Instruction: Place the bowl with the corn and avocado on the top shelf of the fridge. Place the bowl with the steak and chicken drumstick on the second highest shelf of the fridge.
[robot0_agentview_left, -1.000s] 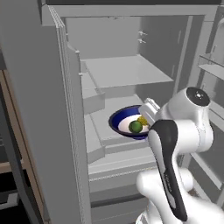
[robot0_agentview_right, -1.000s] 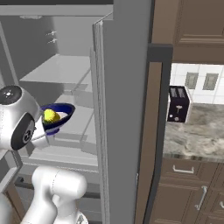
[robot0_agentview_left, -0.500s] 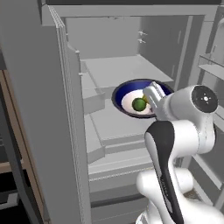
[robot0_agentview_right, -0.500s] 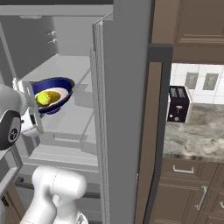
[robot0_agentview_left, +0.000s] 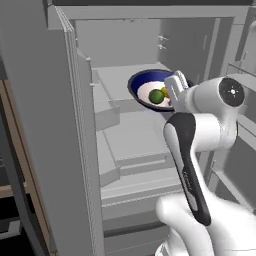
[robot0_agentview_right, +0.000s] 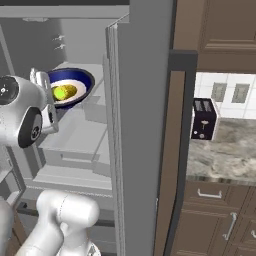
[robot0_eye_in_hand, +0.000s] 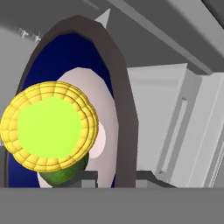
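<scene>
The bowl with the corn and avocado (robot0_agentview_left: 142, 85) is dark blue with a white inside and hangs tilted just above the top shelf (robot0_agentview_left: 112, 77) of the open fridge (robot0_agentview_left: 45, 125). My gripper (robot0_agentview_left: 173, 89) is shut on its near rim. The corn (robot0_agentview_left: 165, 91) and the green avocado (robot0_agentview_left: 156, 96) lie inside. From the right, the bowl (robot0_agentview_right: 75, 82) holds the corn (robot0_agentview_right: 64, 92). In the hand view the corn (robot0_eye_in_hand: 49, 127) lies over the avocado (robot0_eye_in_hand: 61, 175), and the bowl's rim (robot0_eye_in_hand: 118, 105) runs between my fingertips (robot0_eye_in_hand: 83, 177). The second highest shelf (robot0_agentview_left: 132, 135) lies below. The bowl with the steak and chicken drumstick is out of view.
The fridge's open door (robot0_agentview_right: 140, 100) stands close on the right of the arm. A dark toaster (robot0_agentview_right: 204, 119) sits on the stone counter (robot0_agentview_right: 220, 150) beyond it. Door bins (robot0_agentview_left: 240, 75) line the other door on the right.
The arm has lifted the bowl from the level of the second highest shelf up to the top shelf and pushed it further into the fridge.
</scene>
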